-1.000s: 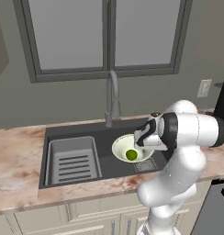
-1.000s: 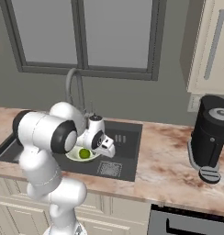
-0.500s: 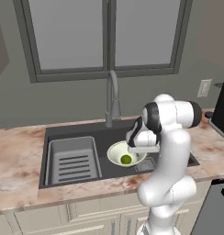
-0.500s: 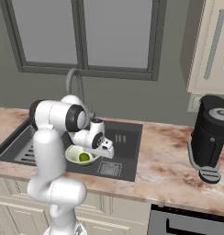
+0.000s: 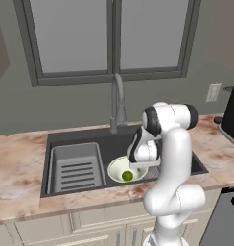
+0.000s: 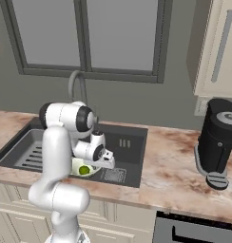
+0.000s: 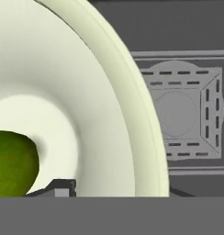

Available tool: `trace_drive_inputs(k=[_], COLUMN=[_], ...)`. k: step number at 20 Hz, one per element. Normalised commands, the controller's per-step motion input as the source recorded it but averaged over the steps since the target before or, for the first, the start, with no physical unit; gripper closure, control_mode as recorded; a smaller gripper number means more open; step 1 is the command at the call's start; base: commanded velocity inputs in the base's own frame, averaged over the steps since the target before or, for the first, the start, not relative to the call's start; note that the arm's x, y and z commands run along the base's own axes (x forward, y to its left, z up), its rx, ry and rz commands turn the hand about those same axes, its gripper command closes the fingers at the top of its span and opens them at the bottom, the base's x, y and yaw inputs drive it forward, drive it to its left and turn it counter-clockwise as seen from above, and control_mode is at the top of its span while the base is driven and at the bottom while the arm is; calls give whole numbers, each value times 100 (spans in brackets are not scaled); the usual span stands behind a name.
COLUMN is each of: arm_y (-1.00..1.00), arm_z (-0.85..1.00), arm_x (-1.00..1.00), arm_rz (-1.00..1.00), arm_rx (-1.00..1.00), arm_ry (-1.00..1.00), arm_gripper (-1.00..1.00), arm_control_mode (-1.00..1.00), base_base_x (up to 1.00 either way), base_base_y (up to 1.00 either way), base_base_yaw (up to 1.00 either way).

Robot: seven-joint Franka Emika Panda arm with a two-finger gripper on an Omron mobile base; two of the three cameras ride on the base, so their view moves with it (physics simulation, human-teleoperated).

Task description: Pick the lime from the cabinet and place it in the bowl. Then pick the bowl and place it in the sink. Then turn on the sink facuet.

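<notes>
The pale bowl hangs low inside the dark sink, just right of the ribbed tray, with the green lime lying in it. My gripper is shut on the bowl's right rim. In the hand view the bowl looms large, the lime sits at lower left, and one fingertip rises inside the rim. From the right base view I see the bowl, the lime and the gripper under my bent arm. The sink faucet stands behind the basin. The cabinet hangs at upper right.
A ribbed grey tray fills the sink's left half. The square drain lies on the basin floor beside the bowl. A black coffee machine stands on the marble counter to the right. A window is behind the faucet.
My arm has swung left and down, carrying the bowl with the lime from the sink's right side toward its middle and lower into the basin.
</notes>
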Motion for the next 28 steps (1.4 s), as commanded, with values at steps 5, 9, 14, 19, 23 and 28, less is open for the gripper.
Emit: trace_drive_inputs(k=[5,9,14,19,23,28], arm_y=[0,0,0,0,0,0], arm_z=[-10,-1,0,0,4,27], arm_x=[7,23,32,25,1,0], arm_rz=[4,0,0,0,0,0], arm_rx=[0,0,0,0,0,2], arm_ry=[-4,-5,-4,-4,-7,-5], arm_gripper=[100,100,100,-100,-100,-100], arm_control_mode=[-100,-100,-100,-100,-100,-100], base_base_x=[0,0,0,0,0,0], base_base_y=[0,0,0,0,0,0], base_base_yaw=[0,0,0,0,0,0])
